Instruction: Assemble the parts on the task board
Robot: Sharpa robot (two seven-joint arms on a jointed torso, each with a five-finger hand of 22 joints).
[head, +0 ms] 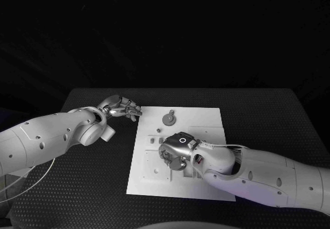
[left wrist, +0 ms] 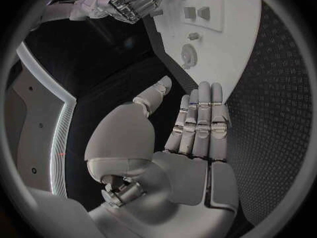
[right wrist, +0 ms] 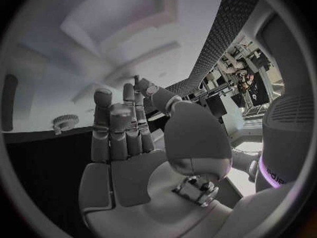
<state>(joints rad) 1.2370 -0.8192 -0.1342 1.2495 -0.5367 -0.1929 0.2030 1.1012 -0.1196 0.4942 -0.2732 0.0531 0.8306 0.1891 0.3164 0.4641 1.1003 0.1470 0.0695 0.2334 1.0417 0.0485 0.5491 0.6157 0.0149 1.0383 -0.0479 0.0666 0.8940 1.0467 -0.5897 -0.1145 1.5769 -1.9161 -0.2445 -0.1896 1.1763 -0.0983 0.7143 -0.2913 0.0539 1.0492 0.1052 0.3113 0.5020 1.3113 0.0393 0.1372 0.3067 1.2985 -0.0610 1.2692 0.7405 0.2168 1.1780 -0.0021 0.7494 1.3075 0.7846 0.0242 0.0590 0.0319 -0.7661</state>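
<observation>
My right hand (head: pixel 177 151) hangs over the middle of the task board (head: pixel 206 119), centre of the head frame; its own wrist view shows the fingers (right wrist: pixel 119 127) bent and the thumb closed towards them, so I record it as closed and probably holding a piece. My left hand (head: pixel 120 108) sits at the board's upper left corner, on the table (head: pixel 275 109) just beside the edge; its fingers (left wrist: pixel 201 116) lie straight and together, holding nothing.

The parts: a round geared piece (head: pixel 169 117) lies in the upper middle of the board; a small piece (head: pixel 159 130) lies below it; others near my right palm are too hidden to name.

Risks, as I judge them: my right hand covers the pieces beneath it, so a descent made blind could knock one out of its seat; the board appears to lie loose, so a sideways push from either hand might slide it; the small pieces could slip from smooth fingertips.
</observation>
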